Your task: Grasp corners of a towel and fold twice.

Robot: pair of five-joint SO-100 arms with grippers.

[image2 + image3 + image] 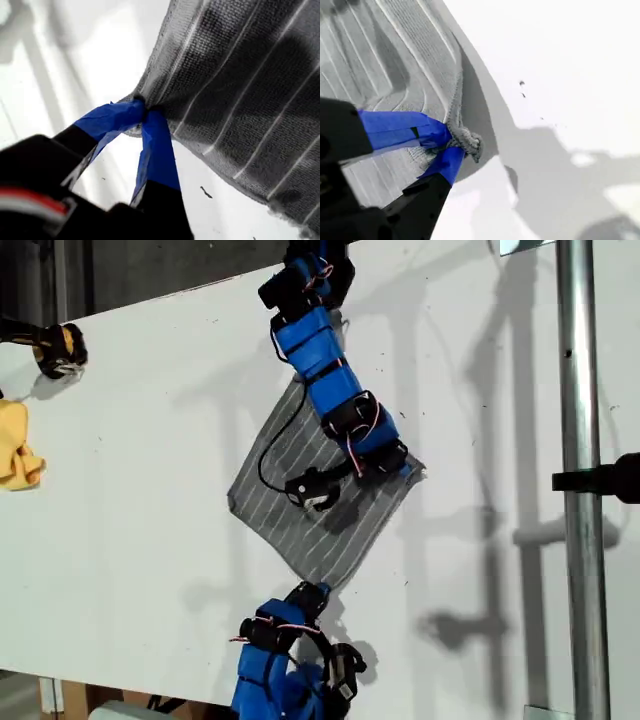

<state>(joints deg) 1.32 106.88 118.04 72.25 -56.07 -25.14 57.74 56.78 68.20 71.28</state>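
Towel: grey, thin white stripes, lying mostly flat on the white tabletop, turned like a diamond in the exterior view

My first pincer: blue-taped tips closed tight on one towel corner. The cloth fans out beyond the tips and the edge beside them is a little raised. In the exterior view this is the arm at the towel's lowest corner, pincer right at the point of the cloth

My second pincer: closed on another towel corner, which is bunched into a small knot between the tips. The arm reaches across the towel, with bare tabletop past the corner. In the exterior view this pincer sits at the towel's corner toward the exterior view's right, and its arm and a black cable lie over the upper half of the cloth

The corner toward the exterior view's left lies flat and free

Yellow cloth: crumpled, well apart from the towel, toward the exterior view's left

Metal pole: upright, well apart from the towel, toward the exterior view's right
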